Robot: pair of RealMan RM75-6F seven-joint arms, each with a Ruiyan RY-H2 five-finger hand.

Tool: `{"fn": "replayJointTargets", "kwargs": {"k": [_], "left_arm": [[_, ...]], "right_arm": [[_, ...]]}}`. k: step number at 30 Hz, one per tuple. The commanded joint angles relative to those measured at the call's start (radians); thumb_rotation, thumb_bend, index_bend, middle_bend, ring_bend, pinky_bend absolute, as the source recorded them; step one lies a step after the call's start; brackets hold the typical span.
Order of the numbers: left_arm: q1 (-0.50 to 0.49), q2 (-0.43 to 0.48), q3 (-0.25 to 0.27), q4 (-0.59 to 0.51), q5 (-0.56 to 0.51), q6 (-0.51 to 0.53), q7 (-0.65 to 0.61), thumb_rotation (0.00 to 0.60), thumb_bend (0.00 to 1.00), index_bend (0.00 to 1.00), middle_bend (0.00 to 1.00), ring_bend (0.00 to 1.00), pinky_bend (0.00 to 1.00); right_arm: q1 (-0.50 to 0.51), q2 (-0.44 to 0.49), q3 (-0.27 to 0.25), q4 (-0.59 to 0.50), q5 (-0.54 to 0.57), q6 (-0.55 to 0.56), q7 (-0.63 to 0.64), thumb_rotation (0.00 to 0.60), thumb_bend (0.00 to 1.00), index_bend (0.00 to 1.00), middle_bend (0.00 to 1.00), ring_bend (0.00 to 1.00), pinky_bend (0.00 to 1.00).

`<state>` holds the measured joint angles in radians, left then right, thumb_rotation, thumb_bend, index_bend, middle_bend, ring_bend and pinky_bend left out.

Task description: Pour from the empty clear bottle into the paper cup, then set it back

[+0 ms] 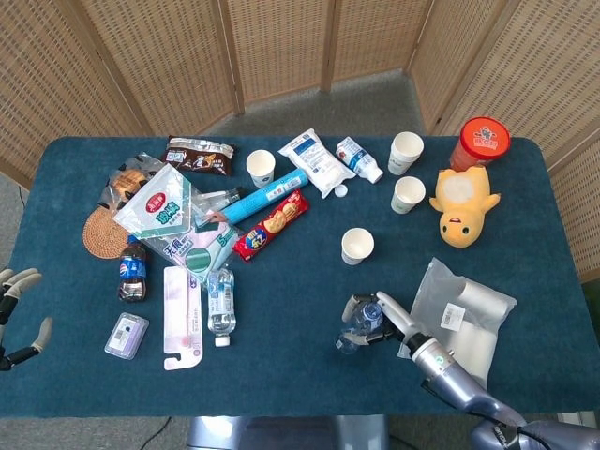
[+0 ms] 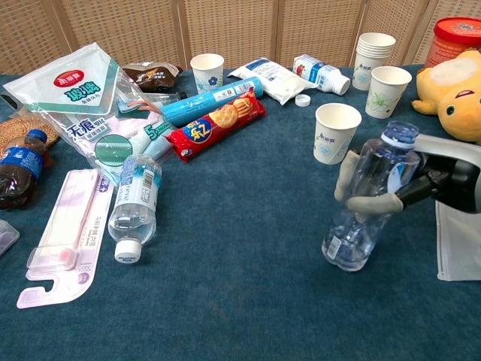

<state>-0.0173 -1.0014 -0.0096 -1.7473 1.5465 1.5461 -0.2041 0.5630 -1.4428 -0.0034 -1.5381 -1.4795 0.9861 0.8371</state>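
The empty clear bottle (image 2: 363, 214) (image 1: 359, 326) has no cap and stands nearly upright, its neck leaning a little to the right and its base at or just above the blue cloth. My right hand (image 2: 383, 194) (image 1: 382, 322) grips it around the middle, coming in from the right. The nearest paper cup (image 2: 337, 132) (image 1: 357, 246) stands upright just behind and to the left of the bottle. My left hand (image 1: 16, 319) hovers off the table's left edge with its fingers spread and nothing in them; the chest view does not show it.
A clear plastic bag (image 1: 464, 314) lies right of the bottle. Behind it are more paper cups (image 2: 389, 91), a cup stack (image 2: 373, 53), a yellow plush (image 2: 458, 94) and a red tub (image 1: 483, 141). A lying water bottle (image 2: 136, 203), a biscuit pack (image 2: 216, 124) and pouches fill the left.
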Motion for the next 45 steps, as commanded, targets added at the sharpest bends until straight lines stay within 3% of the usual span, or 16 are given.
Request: {"fn": "replayJointTargets", "kwargs": {"k": [1,26,34,45], "left_arm": [[0.000,0.001,0.000,-0.001,0.002,0.001,0.002,0.331,0.49,0.15,0.17,0.09,0.02],[-0.024,-0.001,-0.015,-0.025,0.014,-0.010,0.028,0.330,0.49,0.15,0.17,0.09,0.04],[-0.034,-0.003,-0.019,-0.027,0.014,-0.017,0.034,0.331,0.49,0.15,0.17,0.09,0.04],[-0.038,-0.007,-0.019,-0.019,0.011,-0.021,0.029,0.328,0.49,0.15,0.17,0.09,0.05]], "right_arm": [[-0.005,0.019,0.015,-0.006,0.012,0.009,-0.023,0.600,0.29,0.60,0.61,0.54,0.47],[-0.057,0.260,0.113,-0.055,0.113,0.048,-0.173,0.600,0.28,0.60,0.61,0.55,0.47],[-0.030,0.278,0.155,-0.054,0.177,0.003,-0.273,0.600,0.28,0.59,0.61,0.55,0.47],[0.047,0.232,0.218,-0.035,0.332,-0.069,-0.512,0.600,0.28,0.59,0.61,0.55,0.47]]}}
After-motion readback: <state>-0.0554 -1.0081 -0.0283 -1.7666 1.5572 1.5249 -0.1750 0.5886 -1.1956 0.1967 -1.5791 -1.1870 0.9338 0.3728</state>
